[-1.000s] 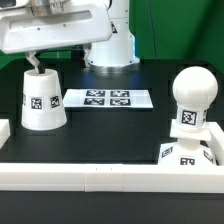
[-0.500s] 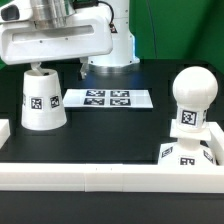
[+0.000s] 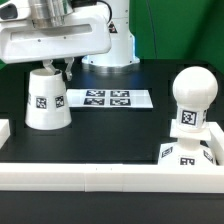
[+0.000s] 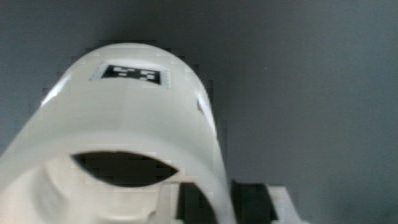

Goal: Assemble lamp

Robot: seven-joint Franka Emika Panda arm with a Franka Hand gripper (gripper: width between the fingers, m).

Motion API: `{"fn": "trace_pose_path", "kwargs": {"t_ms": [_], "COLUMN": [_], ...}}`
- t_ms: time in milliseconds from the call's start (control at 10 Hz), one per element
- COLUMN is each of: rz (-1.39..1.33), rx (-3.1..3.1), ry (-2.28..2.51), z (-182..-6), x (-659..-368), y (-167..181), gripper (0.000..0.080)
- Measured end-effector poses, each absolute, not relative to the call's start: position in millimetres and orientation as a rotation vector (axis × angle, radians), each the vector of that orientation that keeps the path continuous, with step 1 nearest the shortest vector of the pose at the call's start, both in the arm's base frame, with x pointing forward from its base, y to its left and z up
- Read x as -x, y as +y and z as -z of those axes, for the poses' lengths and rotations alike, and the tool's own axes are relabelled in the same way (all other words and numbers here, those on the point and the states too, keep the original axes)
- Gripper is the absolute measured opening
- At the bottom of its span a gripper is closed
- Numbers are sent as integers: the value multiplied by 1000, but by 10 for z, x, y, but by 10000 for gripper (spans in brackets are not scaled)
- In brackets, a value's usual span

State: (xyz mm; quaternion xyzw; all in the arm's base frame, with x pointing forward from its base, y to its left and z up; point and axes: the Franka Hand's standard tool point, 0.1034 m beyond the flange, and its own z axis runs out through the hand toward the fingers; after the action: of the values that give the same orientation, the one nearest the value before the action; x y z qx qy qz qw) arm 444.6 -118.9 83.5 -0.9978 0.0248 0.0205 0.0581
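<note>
The white tapered shade [image 3: 46,98] stands at the exterior view's left, narrow end up, tilted a little. My gripper [image 3: 58,68] is right above it, its fingers straddling the wall at the top opening. In the wrist view the shade [image 4: 134,110] fills the left half of the picture, its dark opening close to the gripper [image 4: 231,205], with a dark finger on each side of the rim wall. The gripper looks shut on the shade. The ball-shaped bulb [image 3: 192,94] stands upright on the square base [image 3: 188,153] at the exterior view's right.
The marker board [image 3: 105,99] lies flat behind the shade, in the middle. A long white rail [image 3: 100,178] runs along the front, with a short piece [image 3: 4,130] at the left. The arm's white pedestal [image 3: 112,45] stands at the back.
My gripper has come down onto the shade's top. The shade has shifted slightly toward the exterior view's right and now leans. The bulb and base have not moved.
</note>
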Motion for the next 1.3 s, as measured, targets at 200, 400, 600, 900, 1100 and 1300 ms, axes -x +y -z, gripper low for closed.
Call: {"fn": "trace_pose_path", "kwargs": {"t_ms": [200, 400, 600, 900, 1100, 1300], "rz": [-62, -55, -45, -43, -43, -43], "rx": [3017, 3005, 2968, 2912, 2895, 2896], "ry": [82, 98, 195, 392, 417, 412], "z": [-876, -968, -1171, -1553, -1725, -1706], "x": [-4471, -4591, -4868, -5487, -5757, -5746], "y": [-1131, -974, -761, -461, -418, -420], "gripper": [45, 45, 45, 45, 45, 45]}}
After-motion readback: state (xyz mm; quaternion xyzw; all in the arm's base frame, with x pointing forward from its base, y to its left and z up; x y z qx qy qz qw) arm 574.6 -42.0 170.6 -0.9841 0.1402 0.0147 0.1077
